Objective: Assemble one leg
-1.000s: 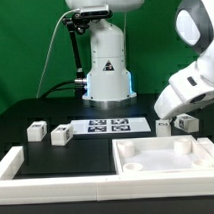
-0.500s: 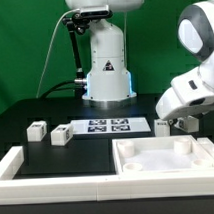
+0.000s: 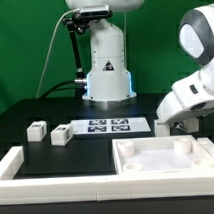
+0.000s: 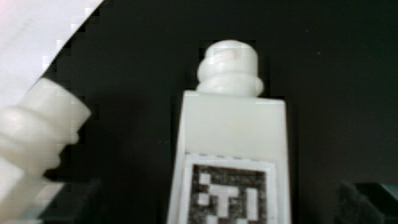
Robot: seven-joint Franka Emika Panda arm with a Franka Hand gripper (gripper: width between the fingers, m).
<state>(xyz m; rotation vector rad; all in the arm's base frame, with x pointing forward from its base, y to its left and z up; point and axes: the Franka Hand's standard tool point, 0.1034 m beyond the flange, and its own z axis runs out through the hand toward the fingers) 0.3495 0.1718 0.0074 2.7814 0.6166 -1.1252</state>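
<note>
Behind the white tray part (image 3: 162, 159), at the exterior view's right, the gripper (image 3: 184, 121) hangs over the leg (image 4: 228, 140).
That leg lies on the black table (image 3: 25, 110) with its tag facing the wrist camera, between jaws that are spread wide and do not grip it. A second leg (image 4: 45, 125) lies just beside it. Farther toward the exterior view's left are the marker board (image 3: 108, 125) and two other legs (image 3: 37, 129). The robot base (image 3: 106, 65) stands at the back.

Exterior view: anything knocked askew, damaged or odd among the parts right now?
Nothing stands out. The leg in the wrist view looks whole, the marker board lies flat, and the tray-like part shows no damage.
</note>
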